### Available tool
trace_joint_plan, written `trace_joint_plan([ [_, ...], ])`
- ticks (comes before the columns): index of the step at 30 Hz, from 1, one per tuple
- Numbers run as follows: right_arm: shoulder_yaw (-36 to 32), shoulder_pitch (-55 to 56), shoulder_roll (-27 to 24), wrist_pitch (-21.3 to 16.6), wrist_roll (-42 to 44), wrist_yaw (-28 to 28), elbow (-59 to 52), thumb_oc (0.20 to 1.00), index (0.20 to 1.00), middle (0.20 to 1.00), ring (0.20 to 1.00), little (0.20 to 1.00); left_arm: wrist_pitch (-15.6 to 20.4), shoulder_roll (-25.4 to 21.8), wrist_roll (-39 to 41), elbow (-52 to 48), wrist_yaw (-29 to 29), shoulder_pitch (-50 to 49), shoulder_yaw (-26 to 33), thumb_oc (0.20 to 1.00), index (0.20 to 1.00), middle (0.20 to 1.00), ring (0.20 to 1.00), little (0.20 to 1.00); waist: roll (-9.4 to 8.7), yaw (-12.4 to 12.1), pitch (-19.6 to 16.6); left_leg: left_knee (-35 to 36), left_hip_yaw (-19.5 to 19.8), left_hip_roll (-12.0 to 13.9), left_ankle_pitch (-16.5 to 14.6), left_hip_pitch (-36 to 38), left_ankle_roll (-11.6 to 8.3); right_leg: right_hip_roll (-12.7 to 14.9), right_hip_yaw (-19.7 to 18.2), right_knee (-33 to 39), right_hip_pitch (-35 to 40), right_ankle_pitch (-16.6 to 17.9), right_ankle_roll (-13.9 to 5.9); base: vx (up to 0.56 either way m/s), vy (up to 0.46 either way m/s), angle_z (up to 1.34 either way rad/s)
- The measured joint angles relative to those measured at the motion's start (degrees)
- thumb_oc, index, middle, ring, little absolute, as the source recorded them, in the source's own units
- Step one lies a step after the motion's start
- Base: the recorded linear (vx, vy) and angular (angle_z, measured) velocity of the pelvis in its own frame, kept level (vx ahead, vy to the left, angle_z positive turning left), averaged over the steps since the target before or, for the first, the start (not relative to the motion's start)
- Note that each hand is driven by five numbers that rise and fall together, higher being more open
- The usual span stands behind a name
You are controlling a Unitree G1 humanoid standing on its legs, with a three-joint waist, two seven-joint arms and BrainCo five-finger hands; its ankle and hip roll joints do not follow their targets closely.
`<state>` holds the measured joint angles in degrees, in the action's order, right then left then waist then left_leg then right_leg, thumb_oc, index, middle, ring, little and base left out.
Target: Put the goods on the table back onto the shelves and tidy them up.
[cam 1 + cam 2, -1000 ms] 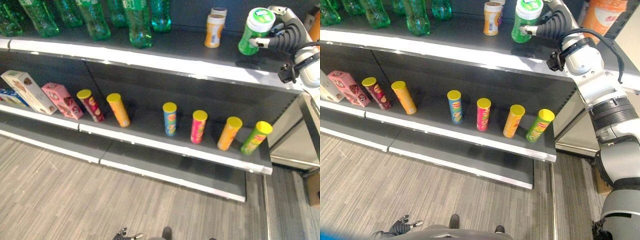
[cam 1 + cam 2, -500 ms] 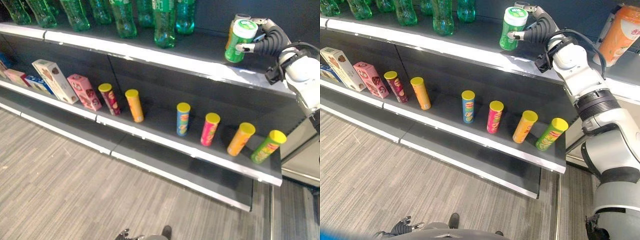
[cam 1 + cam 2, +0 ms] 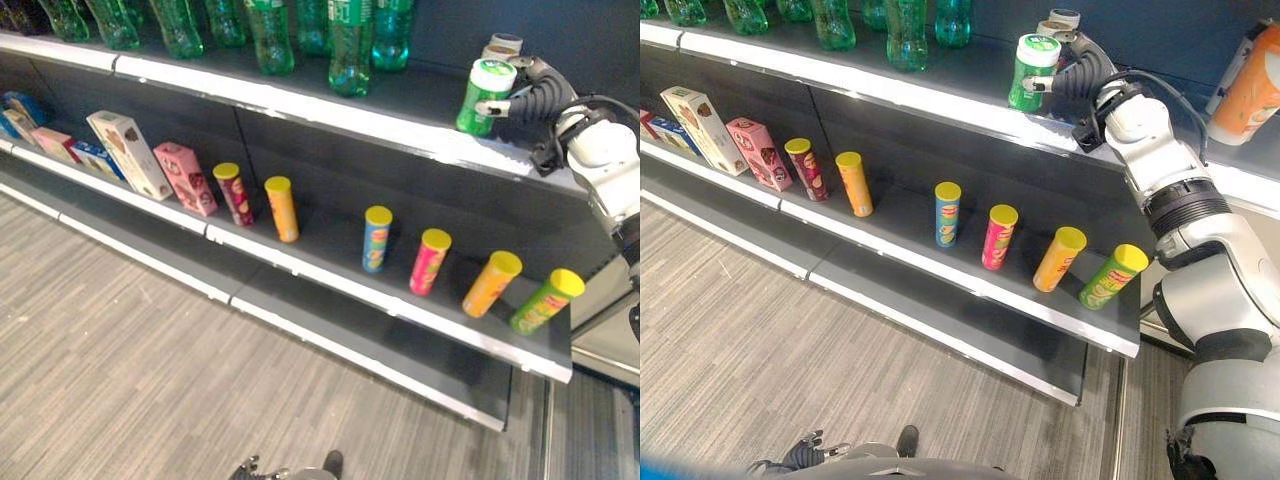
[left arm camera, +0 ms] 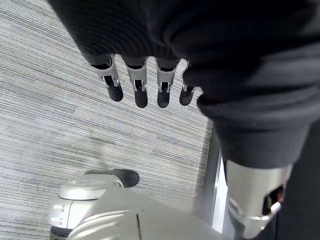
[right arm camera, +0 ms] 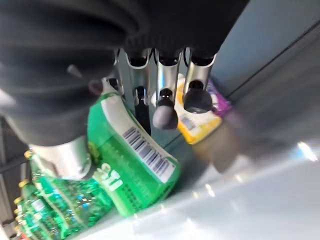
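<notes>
Behind green can, right wrist view reveals yellow jar.

Upper shelf: bottles stand in rows from the back to near the front edge, left to middle. Near the right end, a canister stands close to the front edge, the right hand against its right side, fingers curled round it. A small jar stands just behind the canister, towards the back wall.

Lower shelf: boxes lean at the left end. Right of them, six tube cans stand in a spaced line running to the right end, the last one at the right corner.

Left hand hangs over the floor, fingers straight.
</notes>
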<state>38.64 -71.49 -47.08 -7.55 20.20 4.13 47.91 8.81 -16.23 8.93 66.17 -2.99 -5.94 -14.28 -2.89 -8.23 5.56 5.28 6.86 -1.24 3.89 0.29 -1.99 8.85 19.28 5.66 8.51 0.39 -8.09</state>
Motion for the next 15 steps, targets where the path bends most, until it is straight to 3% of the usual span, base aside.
trace_joint_plan([
  [15,-0.1,-0.3,1.3,1.1,-0.1,-0.1,2.2,0.200,0.200,0.200,0.200,0.200,-0.1,0.0,2.1,0.0,0.7,0.1,-0.1,1.000,1.000,1.000,1.000,1.000,-0.02,-0.1,-0.7,0.0,0.5,0.0,0.4,0.0,0.04,-0.1,0.7,0.0,0.3,-0.1,0.08,0.00,-0.001,0.02],
])
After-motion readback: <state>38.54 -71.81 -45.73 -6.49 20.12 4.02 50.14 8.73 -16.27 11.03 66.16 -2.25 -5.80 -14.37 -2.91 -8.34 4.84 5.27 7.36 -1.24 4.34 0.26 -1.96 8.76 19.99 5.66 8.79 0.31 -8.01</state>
